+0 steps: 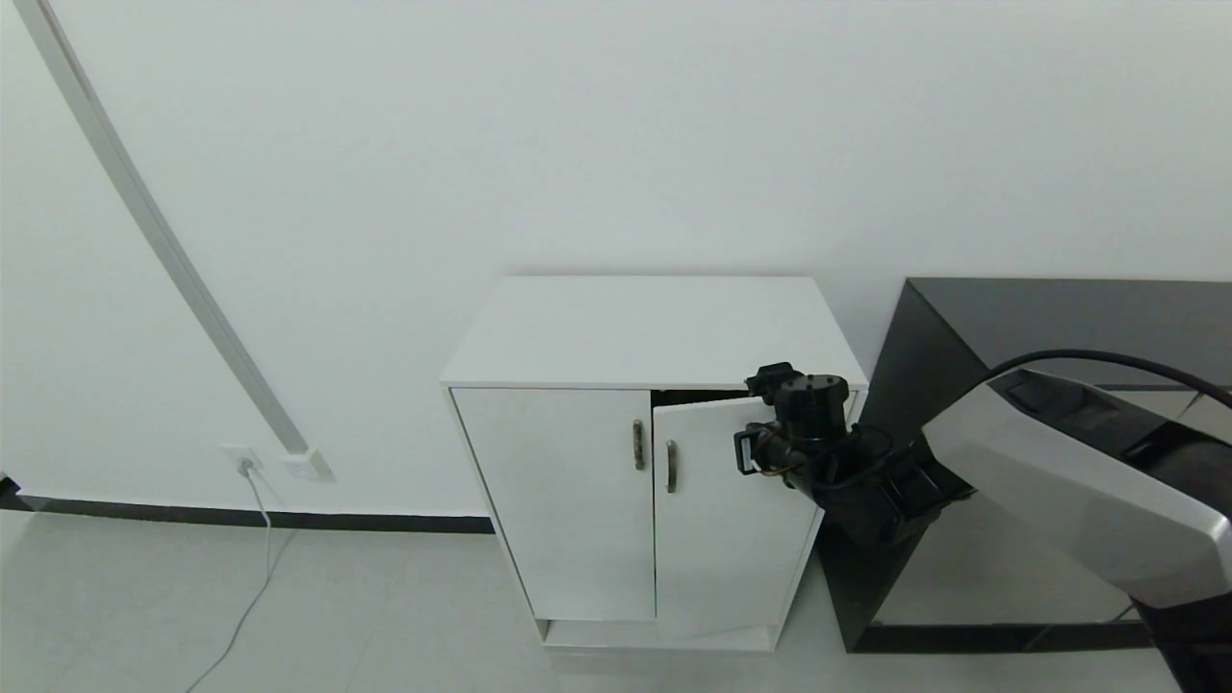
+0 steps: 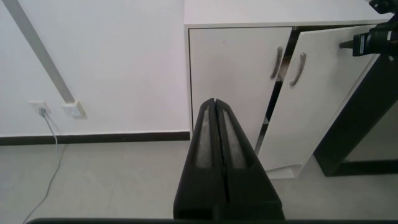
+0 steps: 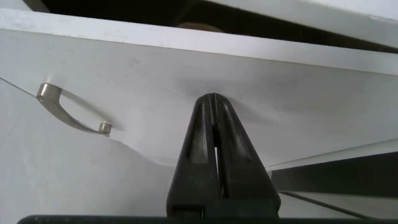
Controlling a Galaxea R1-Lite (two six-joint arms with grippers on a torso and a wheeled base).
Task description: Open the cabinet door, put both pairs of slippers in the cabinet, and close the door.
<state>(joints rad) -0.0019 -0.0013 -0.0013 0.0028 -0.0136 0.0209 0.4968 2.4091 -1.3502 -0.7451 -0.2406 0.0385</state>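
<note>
The right gripper (image 3: 213, 102), pressed together, meets the ajar right door (image 1: 722, 539) at 3 o'clock from its handle (image 1: 671, 466). Push squarely and slowly until the door seats flush.

Narrow dark gap (image 1: 698, 395) above the ajar right door (image 1: 722, 539) (black unit (image 1: 905, 366) close alongside)

A grey cable duct (image 1: 159, 223) slants down the wall to a socket (image 1: 241, 454) at eight o'clock, its cord (image 1: 268, 529) trailing onto the floor (image 1: 125, 606), and a glossy black block (image 1: 1059, 313) stands at three o'clock.

Silver right arm (image 1: 1059, 481) carries black cable (image 1: 1107, 357), black wrist (image 1: 813, 409), tapered black claw (image 3: 214, 99).
</note>
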